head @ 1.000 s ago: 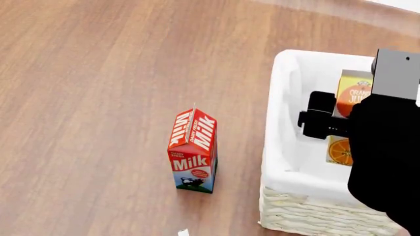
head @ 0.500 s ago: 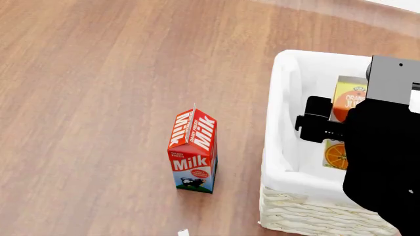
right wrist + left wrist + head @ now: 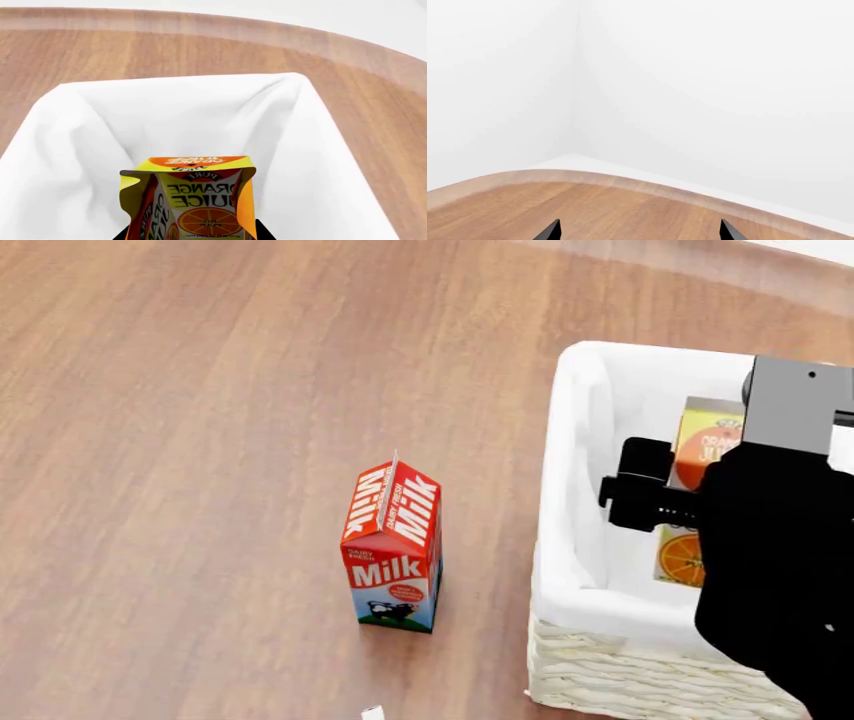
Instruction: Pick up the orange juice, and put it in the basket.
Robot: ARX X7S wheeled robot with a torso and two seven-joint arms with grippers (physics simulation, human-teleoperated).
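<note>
Right claw [image 3: 190,235] gripped the orange juice [image 3: 189,197] inside the basket [image 3: 574,490]. Released tilted, I judged, the carton could topple against the liner.

Yellow-and-orange orange juice [image 3: 190,200] with an orange-slice picture, cream-white woven basket [image 3: 641,675] lined in white, red milk carton [image 3: 394,550] with white lettering, brown wood-grain table [image 3: 200,440].
</note>
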